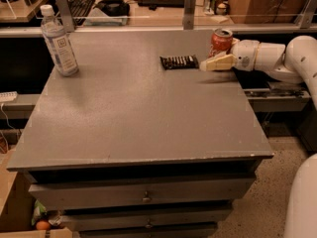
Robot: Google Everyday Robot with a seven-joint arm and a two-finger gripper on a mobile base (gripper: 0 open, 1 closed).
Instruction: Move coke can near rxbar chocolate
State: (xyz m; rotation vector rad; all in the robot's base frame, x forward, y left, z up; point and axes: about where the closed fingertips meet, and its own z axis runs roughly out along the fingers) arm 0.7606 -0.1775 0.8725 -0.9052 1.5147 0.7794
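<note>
Tool [212,60] is open beside coke can [221,40], upright at far right of bench [138,128], just beside rxbar chocolate [179,61]. Task looks nearly done: only backing away left.

coke can [221,42]: red, silver top, is sitting upright, released by the gripper [210,62] | rxbar chocolate [179,62]: dark wrapper, is lying flat just left of the can

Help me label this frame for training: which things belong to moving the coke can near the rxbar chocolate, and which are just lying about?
Job in hand: coke can; rxbar chocolate; end effector, open by the can just right of the bar.

Lying about: water bottle, far left; keyboard, beyond the table.
</note>
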